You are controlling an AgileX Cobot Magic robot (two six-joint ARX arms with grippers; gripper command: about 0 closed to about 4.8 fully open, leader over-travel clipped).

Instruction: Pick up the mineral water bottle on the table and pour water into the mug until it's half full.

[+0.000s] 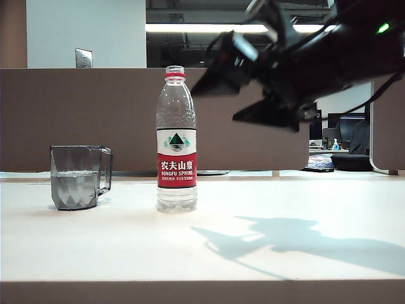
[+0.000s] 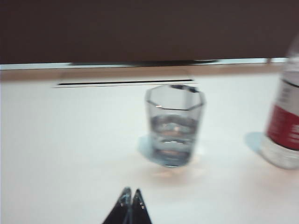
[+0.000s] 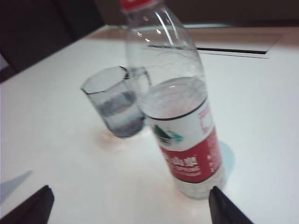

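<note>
left gripper (image 2: pixel 130 198): dark fingertips pressed together, low over the white tabletop (image 2: pixel 60 154) | small clear smoky-grey faceted mug (image 2: pixel 174 123): upright ahead of gripper, clear water (image 2: pixel 172 133) inside to roughly half | clear plastic bottle with red label (image 2: pixel 285 126): upright beside the mug, cut off at frame edge

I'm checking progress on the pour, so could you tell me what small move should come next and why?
Probably lift the right gripper clear: its jaws are open, the mineral water bottle stands free on the table, and the mug looks about half full. The left gripper is shut.
</note>
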